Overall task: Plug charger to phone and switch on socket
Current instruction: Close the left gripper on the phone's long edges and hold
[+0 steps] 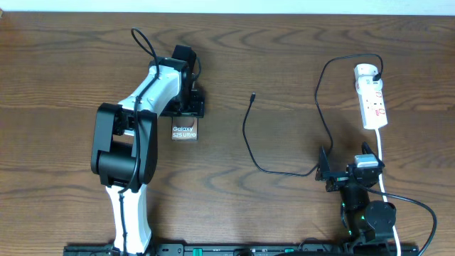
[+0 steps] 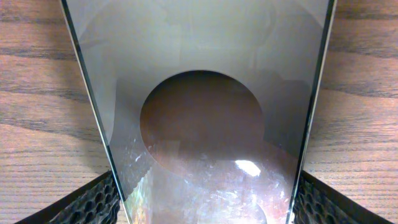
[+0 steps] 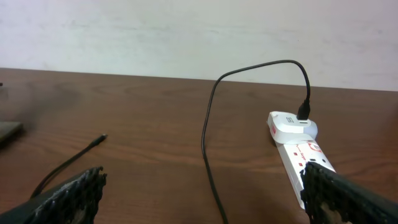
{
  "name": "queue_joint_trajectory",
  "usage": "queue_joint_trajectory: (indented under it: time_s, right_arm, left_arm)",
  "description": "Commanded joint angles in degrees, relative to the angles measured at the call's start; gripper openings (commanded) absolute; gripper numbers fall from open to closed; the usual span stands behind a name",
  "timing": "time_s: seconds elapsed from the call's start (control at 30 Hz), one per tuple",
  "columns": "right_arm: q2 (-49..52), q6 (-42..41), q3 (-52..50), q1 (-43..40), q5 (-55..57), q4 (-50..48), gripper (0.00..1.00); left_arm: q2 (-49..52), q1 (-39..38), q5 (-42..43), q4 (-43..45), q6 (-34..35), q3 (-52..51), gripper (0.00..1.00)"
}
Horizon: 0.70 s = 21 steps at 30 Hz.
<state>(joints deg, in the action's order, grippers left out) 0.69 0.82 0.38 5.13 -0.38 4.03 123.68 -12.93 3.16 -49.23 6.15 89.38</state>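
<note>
Left gripper (image 1: 189, 112) is over the upper end of the slim dark rectangular phone (image 1: 184, 132), which has a brownish screen and white "Galaxy S25 Ultra" lettering. It sits on the left half of the brown wood-grain table (image 1: 284, 43).

Left wrist view: the phone fills the space between the black textured fingers (image 2: 99, 202). Both long edges meet the finger pads with no visible gap. The jaws are spread wide and clamp the phone across its width. Whether the phone is lifted off the wood cannot be told.

Right gripper (image 1: 346, 161) is at the near right of the table, jaws fully apart and holding nothing.

The charger, a long thin black cable (image 1: 249, 142), loops past the right gripper. In the right wrist view one stretch runs up between the fingers.
- Its small connector tip (image 1: 252, 96) lies bare on the table, to the right of the phone and well apart from it.
- Its other end is plugged in at the far rounded end of the white elongated power strip (image 1: 372, 99).

The strip lies ahead of the right gripper and carries red marks. Its thick white cord (image 1: 382, 160) trails back past that gripper.
</note>
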Motion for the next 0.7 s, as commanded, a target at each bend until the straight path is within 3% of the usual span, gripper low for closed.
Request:
queue_joint_trajectory:
  time_s: [0.0, 0.67]
  right_arm:
    - [-0.31, 0.07, -0.07, 0.55, -0.13, 0.26, 0.99]
    - [-0.31, 0.07, -0.07, 0.55, -0.13, 0.26, 0.99]
  left_arm:
    - [0.79, -0.02, -0.85, -0.20, -0.33, -1.22, 0.81]
    - [0.79, -0.02, -0.83, -0.13, -0.33, -1.22, 0.78]
